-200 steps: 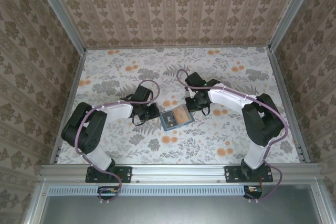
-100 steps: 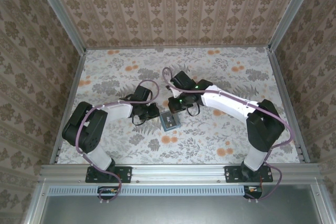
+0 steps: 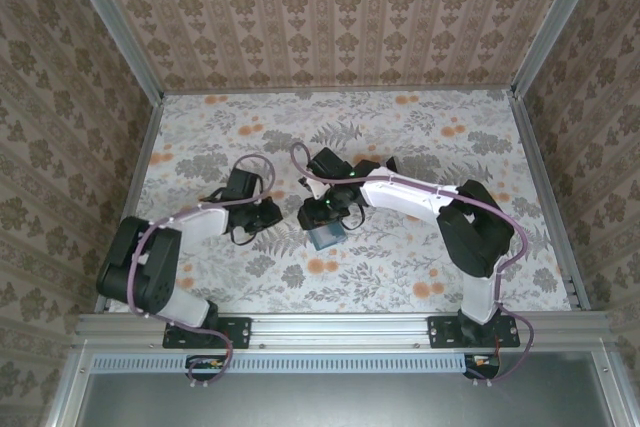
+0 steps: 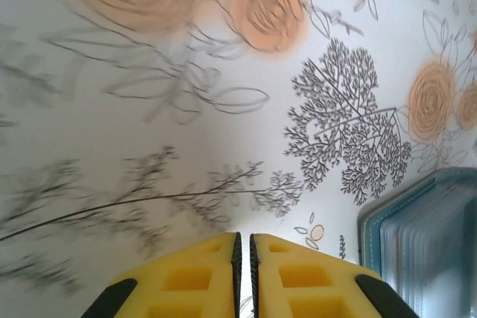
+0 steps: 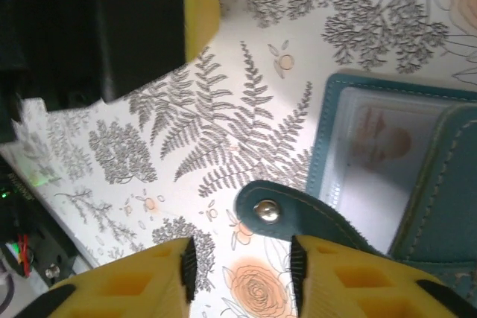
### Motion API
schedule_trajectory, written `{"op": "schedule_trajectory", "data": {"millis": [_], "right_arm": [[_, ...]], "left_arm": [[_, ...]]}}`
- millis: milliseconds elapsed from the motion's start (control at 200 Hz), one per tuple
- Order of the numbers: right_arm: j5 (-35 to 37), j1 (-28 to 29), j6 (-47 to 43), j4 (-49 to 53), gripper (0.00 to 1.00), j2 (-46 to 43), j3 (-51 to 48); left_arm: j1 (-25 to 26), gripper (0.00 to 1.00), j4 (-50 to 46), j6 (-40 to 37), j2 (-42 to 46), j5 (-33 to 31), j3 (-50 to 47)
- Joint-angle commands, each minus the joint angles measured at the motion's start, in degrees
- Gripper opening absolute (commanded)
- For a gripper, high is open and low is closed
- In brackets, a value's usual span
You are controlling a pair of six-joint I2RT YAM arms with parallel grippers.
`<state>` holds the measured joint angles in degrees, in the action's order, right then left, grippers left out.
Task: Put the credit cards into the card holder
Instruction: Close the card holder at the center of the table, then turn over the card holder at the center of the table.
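The right end effector [image 5: 242, 258], fingers apart, straddles the snap tab [image 5: 265, 211] of the teal card holder [image 5: 387, 147], which lies near the middle of the floral counter [image 5: 223, 124]. The left end effector [image 4: 244, 247], fingers pressed together and empty, hovers near the holder's edge.

I can't read any text, number, brand or sign on any of my feeds. The card holder [image 5: 332, 147] carries no legible lettering. What sits behind its clear window [image 5: 373, 161] is pale with a faint tan blotch, too blurred for me to make out print, and the metal snap [image 5: 265, 211] just beside that window looks plain.
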<state>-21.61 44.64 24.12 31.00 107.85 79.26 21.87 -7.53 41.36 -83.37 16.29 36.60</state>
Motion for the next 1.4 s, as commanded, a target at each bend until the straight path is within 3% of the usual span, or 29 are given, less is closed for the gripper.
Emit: {"op": "schedule_trajectory", "data": {"millis": [0,165,340,465,550,740,870,1150,1285,1395], "right_arm": [[-4.3,0.0,0.0,0.6,0.46,-2.0,2.6],[-6.0,-1.3,-0.4,1.7,0.52,-6.6,3.6],[-3.1,-7.8,1.0,-1.1,0.52,-15.3,-1.3],[6.8,-13.9,2.0,-2.6,0.45,-19.2,-8.6],[6.8,-16.3,1.4,-3.1,0.35,-17.2,-11.6],[0.0,-13.5,4.4,-9.2,0.2,-9.1,-13.4],[-1.0,-9.5,5.0,-9.6,0.18,-4.3,-11.3],[3.9,-4.2,2.4,-5.3,0.17,0.6,-8.0],[5.1,-3.3,1.8,-3.6,0.17,4.6,-6.8],[5.6,-3.2,1.5,-3.1,0.17,6.2,-6.7]], "left_arm": [[-0.8,0.15,-5.4,-3.1,4.4,-2.1,0.3],[-1.0,0.16,-7.3,-4.0,8.9,-2.5,1.4],[-1.0,0.17,-9.1,-5.3,13.2,-2.7,2.8],[-1.0,0.18,-10.2,-5.9,13.6,-3.0,3.6],[-0.9,0.18,-9.4,-5.7,13.1,-1.9,3.7],[-0.2,0.18,-9.3,-5.8,12.1,-1.5,4.7],[0.2,0.18,-9.4,-5.6,11.9,-1.7,5.1],[1.6,0.18,-9.6,-4.9,11.8,-1.9,6.2],[3.9,0.18,-8.9,-3.5,10.0,-1.7,7.3],[8.6,0.18,-7.9,-2.4,6.3,-2.0,8.7]]}}
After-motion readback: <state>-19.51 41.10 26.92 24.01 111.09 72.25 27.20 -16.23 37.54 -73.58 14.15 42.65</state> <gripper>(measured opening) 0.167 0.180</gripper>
